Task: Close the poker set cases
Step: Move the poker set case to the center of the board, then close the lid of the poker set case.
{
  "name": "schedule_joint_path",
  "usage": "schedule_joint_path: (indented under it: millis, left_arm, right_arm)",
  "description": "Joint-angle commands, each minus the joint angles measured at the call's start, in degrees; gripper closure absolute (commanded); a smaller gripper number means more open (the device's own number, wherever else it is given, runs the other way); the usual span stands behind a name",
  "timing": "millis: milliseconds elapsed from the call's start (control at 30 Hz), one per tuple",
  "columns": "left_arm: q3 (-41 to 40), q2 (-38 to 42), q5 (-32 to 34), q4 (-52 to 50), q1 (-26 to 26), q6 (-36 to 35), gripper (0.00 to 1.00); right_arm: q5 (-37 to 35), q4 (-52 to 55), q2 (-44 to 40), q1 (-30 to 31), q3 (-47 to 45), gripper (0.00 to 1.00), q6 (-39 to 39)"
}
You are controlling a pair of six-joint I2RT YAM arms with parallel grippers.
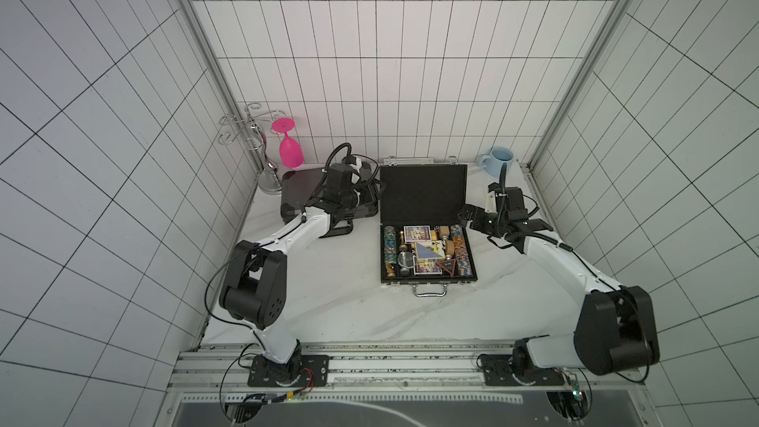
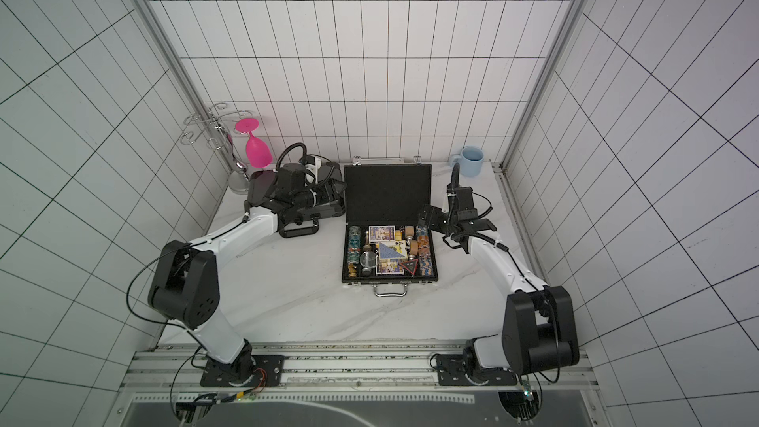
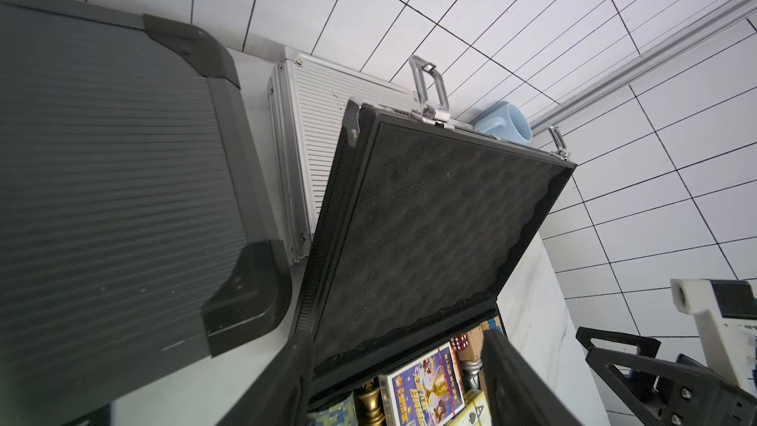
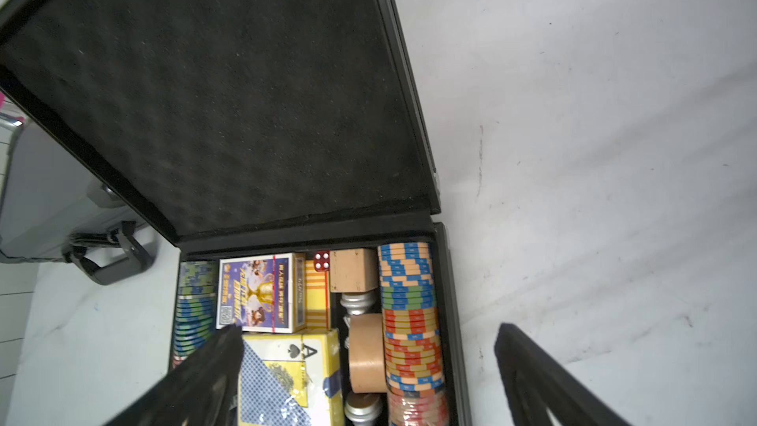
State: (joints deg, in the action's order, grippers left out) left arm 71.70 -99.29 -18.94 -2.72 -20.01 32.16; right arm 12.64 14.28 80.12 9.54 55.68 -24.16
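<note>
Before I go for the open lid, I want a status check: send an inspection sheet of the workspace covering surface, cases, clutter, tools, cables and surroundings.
Surface: white marble-look tabletop, faint scuffs.
Job's things: black case open, lid raised, chips and card boxes inside; dark grey case shut, left of it; silver case shut, behind the lid.
Clutter: pink glass hanging on chrome rack, back left; blue mug, back right.
Grippers: left tool open, empty, facing the lid; right tool open, empty, over the black case's right side.
Cables: corrugated hoses loop above both wrists.
Surroundings: white tiled walls, aluminium frame posts.
</note>
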Motion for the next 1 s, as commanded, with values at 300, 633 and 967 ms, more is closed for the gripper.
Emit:
schedule_joint_path:
  millis: [300, 633, 967]
  left_arm:
    - [3.16, -5.70, -12.64, 15.21, 6.79, -0.61, 0.33]
    - [6.96, -11.39, -14.37, 18.99, 6.91, 3.18, 0.30]
    - [9.60, -16.54, -17.46, 24.82, 6.82, 6.81, 0.11]
  right_arm:
    - [3.31, 2.04, 0.99, 0.32, 10.63, 0.00, 4.65]
    - [6.67, -2.22, 4.10, -0.31, 10.26, 0.01, 2.68]
    - [3.90, -0.84, 4.87, -0.31, 10.55, 0.01, 3.51]
